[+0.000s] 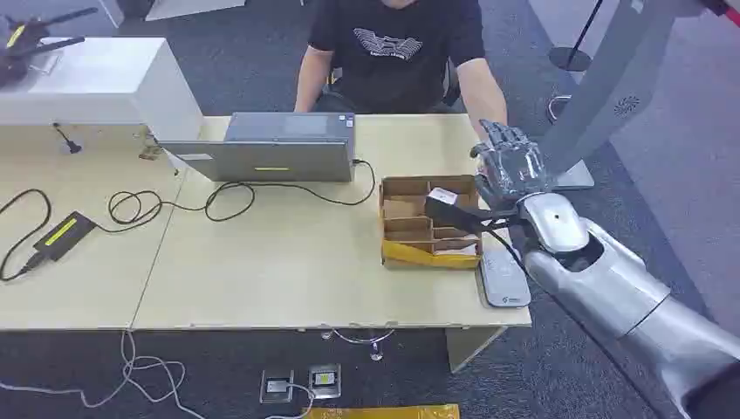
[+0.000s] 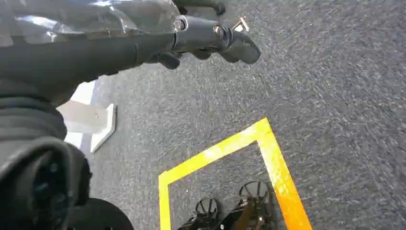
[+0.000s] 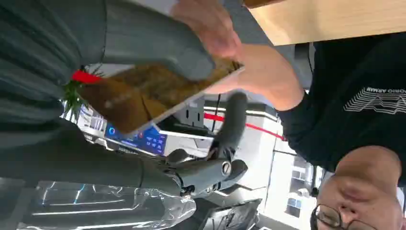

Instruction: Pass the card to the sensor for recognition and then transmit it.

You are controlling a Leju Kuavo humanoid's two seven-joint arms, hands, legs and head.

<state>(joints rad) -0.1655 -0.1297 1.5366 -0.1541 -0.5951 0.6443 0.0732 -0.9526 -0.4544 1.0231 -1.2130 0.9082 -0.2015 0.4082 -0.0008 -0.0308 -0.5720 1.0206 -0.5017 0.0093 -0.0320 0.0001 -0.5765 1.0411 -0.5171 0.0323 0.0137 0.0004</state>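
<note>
A: Since the bench [image 1: 262, 262] takes most of the head view, start there. What's on it?

B: Grey laptop [image 1: 270, 148] at the far edge, person in a black shirt [image 1: 397, 48] seated behind it. White box [image 1: 96, 83] far left, black adapter [image 1: 63, 234] with cables near the left edge. Cardboard divider box [image 1: 428, 223] right of centre, grey sensor pad [image 1: 504, 278] just beside it at the near right corner.

A: Right arm pose?

B: Silver right arm [image 1: 628, 297] comes in from the lower right, reaching up and forward. Right hand [image 1: 510, 166] is raised past the far right corner of the cardboard box, fingers pointing away toward the person.

A: Grip?

B: Right wrist view shows the thick thumb pressing a gold-brown card [image 3: 153, 93] against the fingers. Clamped on the card. The person's hand [image 3: 239, 52] is touching the card's other end.

A: Card visible from the head view?

B: No, the hand's own back covers it.

A: Left hand?

B: Left hand [image 2: 210, 40] hangs over grey carpet and a yellow tape outline [image 2: 230, 153]. Fingers open and extended, nothing in them. Most of that hand is cut off by the frame edge.
</note>
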